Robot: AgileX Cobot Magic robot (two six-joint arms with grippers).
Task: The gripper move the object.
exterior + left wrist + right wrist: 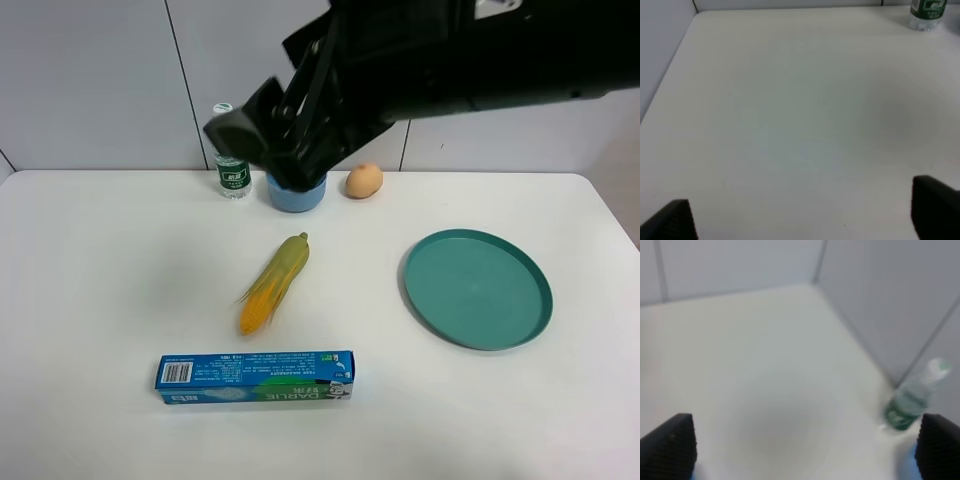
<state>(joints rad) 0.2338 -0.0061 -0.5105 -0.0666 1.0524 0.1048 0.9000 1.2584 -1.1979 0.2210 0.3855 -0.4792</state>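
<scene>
We see the blue box (255, 377) lying flat near the front edge of the white counter (90, 280), well apart from the right gripper (262, 145), which hangs wide above the blue cup (297, 195) at the back; the corn cob (274, 283) lies between them; the left gripper (805, 215) is wide too.

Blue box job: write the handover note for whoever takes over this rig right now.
Left gripper: jaws open, empty, over bare table.
Right gripper: jaws open, empty, raised at the back near the bottle.
Box: lying flat near the table's front edge, in front of the corn cob, with no gripper on it.
Done: nothing yet.
Left: bring a gripper down to the box, grasp it and move it.
</scene>
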